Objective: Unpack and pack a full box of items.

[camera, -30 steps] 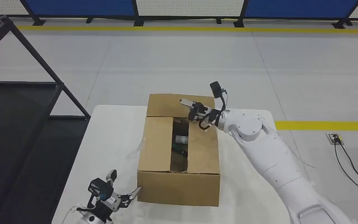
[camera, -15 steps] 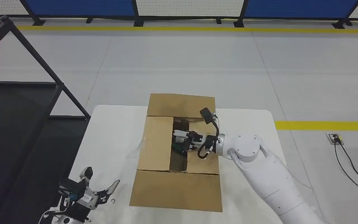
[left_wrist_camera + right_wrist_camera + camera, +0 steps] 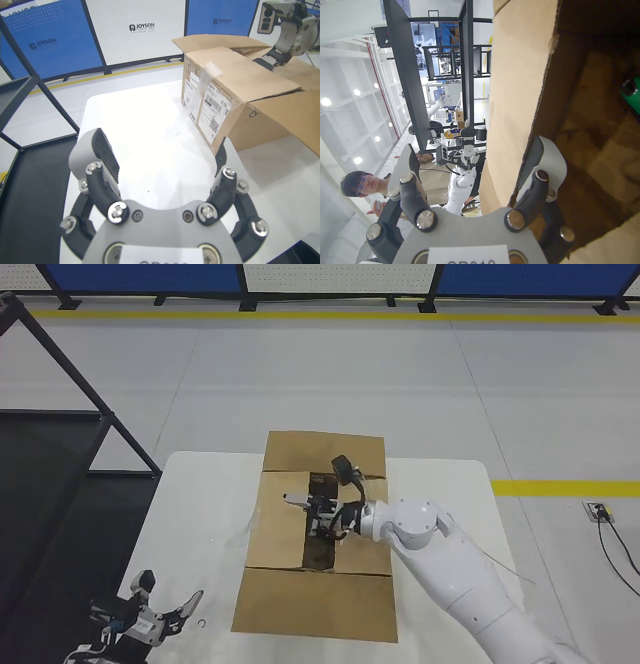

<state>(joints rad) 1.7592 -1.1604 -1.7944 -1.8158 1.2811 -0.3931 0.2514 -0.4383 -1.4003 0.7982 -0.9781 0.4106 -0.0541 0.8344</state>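
While the box (image 3: 318,606) sat on the tabletop (image 3: 200,524) with only two of its flaps folded back, I judged the unpacking barely begun and the repacking all to come. A green item (image 3: 633,100) lay inside, beyond my right tool (image 3: 475,148). That tool gaped wide astride a flap (image 3: 515,100), gripping nothing. My left tool (image 3: 161,142), spread wide and empty, hung well short of the box.

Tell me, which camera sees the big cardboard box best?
The top view: the whole cardboard box shows from above, two flaps spread, with the dark opening in the middle. The left wrist view shows one labelled side and flaps. The right wrist view shows one flap edge and some of the inside.
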